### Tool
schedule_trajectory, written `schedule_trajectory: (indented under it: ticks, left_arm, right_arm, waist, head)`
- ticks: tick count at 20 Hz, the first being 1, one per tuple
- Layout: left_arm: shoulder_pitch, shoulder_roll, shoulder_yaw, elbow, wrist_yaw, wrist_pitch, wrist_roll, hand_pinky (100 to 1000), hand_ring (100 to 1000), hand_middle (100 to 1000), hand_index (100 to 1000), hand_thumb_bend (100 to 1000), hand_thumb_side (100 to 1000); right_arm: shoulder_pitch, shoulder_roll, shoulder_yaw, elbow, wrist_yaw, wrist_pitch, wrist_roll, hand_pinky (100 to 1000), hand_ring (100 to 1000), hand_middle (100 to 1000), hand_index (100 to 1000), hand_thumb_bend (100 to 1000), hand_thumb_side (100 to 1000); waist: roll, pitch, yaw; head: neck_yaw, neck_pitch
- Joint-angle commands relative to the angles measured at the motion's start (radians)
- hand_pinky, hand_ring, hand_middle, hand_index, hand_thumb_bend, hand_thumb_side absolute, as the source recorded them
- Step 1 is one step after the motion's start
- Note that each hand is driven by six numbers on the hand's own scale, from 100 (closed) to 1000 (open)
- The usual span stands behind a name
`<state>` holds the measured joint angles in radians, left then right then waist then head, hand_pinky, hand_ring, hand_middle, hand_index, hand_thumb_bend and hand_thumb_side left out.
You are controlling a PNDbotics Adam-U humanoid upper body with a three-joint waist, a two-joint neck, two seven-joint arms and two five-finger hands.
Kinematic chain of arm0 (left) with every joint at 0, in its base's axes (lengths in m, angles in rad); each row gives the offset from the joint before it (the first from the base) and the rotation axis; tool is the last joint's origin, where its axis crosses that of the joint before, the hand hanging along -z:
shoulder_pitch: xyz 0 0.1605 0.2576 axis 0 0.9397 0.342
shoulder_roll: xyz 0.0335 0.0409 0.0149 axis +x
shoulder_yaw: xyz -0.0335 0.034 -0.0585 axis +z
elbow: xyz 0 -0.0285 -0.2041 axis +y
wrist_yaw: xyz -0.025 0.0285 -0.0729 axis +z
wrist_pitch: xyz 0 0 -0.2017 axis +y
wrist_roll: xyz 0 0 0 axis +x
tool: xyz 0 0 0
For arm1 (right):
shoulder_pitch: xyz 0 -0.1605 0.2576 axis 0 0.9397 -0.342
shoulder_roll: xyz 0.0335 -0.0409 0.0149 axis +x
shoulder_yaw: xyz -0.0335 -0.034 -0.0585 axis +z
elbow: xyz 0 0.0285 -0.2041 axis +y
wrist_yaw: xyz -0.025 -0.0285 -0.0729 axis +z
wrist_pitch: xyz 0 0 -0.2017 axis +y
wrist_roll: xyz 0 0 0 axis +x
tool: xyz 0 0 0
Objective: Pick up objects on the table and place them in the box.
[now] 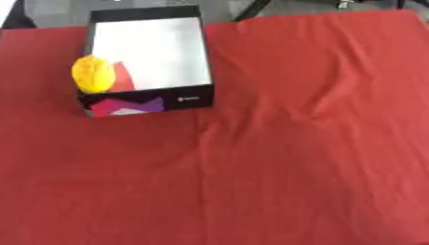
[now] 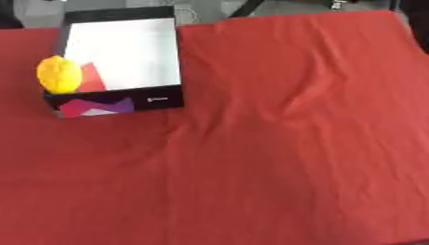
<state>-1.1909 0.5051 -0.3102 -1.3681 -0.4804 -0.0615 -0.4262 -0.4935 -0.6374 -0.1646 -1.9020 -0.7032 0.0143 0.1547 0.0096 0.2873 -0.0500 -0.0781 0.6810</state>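
One yellow object [image 1: 94, 73] sits in the black box's [image 1: 193, 99] near-left corner; neither hand shows, fingers untellable.

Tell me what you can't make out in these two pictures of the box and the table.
- Yellow object, both views: blurred; whether it sits inside the box or on its left wall cannot be told.
- Red shape beside it, both views: too blurred to identify.
- Small white mark on the box's front: unreadable.
- Robot's hands: in neither view.
- Red cloth: cut off by the lower and side edges.
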Motion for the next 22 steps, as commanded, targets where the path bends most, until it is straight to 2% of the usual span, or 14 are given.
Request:
schedule_trajectory:
  ticks: [1, 5, 11, 12, 19, 20, 21, 22]
  left_arm:
    - [-0.032, -0.019, 0.022, 0.077, -0.055, -0.051, -0.012, 754, 608, 558, 645, 260, 100]
    - [-0.025, -0.055, 0.032, 0.194, -0.127, -0.123, -0.037, 763, 619, 570, 657, 257, 100]
    - [-0.018, -0.094, 0.057, 0.378, -0.233, -0.236, -0.023, 782, 638, 592, 680, 249, 102]
    - [-0.017, -0.098, 0.062, 0.408, -0.242, -0.255, -0.020, 789, 652, 605, 690, 258, 182]
    - [-0.009, -0.092, 0.109, 0.542, -0.333, -0.378, 0.007, 824, 729, 683, 764, 341, 308]
    - [-0.008, -0.092, 0.116, 0.552, -0.350, -0.391, 0.013, 847, 767, 739, 830, 374, 363]
    - [-0.008, -0.093, 0.122, 0.560, -0.365, -0.401, 0.022, 851, 774, 746, 839, 388, 385]
    - [-0.008, -0.094, 0.126, 0.565, -0.378, -0.408, 0.032, 863, 794, 766, 874, 476, 522]
  right_arm:
    - [-0.027, -0.016, 0.001, -0.023, -0.015, 0.006, 0.006, 1000, 841, 719, 843, 100, 366]
    - [-0.037, -0.009, 0.004, -0.023, -0.016, 0.014, 0.011, 1000, 841, 719, 842, 100, 371]
    - [-0.042, -0.002, 0.007, -0.022, -0.014, 0.021, 0.015, 1000, 841, 718, 841, 100, 376]
    - [-0.042, -0.001, 0.007, -0.022, -0.013, 0.022, 0.016, 1000, 841, 718, 841, 100, 378]
    - [-0.039, 0.002, 0.007, -0.020, -0.003, 0.023, 0.022, 1000, 840, 718, 840, 100, 383]
    - [-0.037, 0.003, 0.007, -0.019, -0.001, 0.024, 0.023, 1000, 840, 718, 840, 100, 384]
    - [-0.036, 0.003, 0.007, -0.018, 0.001, 0.024, 0.024, 1000, 840, 718, 840, 100, 384]
    - [-0.035, 0.004, 0.007, -0.017, 0.002, 0.024, 0.025, 1000, 840, 718, 840, 100, 384]
  waist:
    - [0.012, 0.001, -0.012]
    - [0.014, 0.007, -0.023]
    - [0.015, 0.013, -0.028]
    - [0.015, 0.015, -0.029]
    - [0.015, 0.022, -0.031]
    - [0.014, 0.022, -0.031]
    - [0.014, 0.022, -0.030]
    - [0.014, 0.022, -0.030]
  head:
    - [0.016, -0.023]
    - [0.019, -0.020]
    - [0.019, -0.006]
    - [0.021, -0.004]
    - [0.023, -0.001]
    - [0.023, -0.001]
    - [0.023, 0.000]
    - [0.023, 0.001]
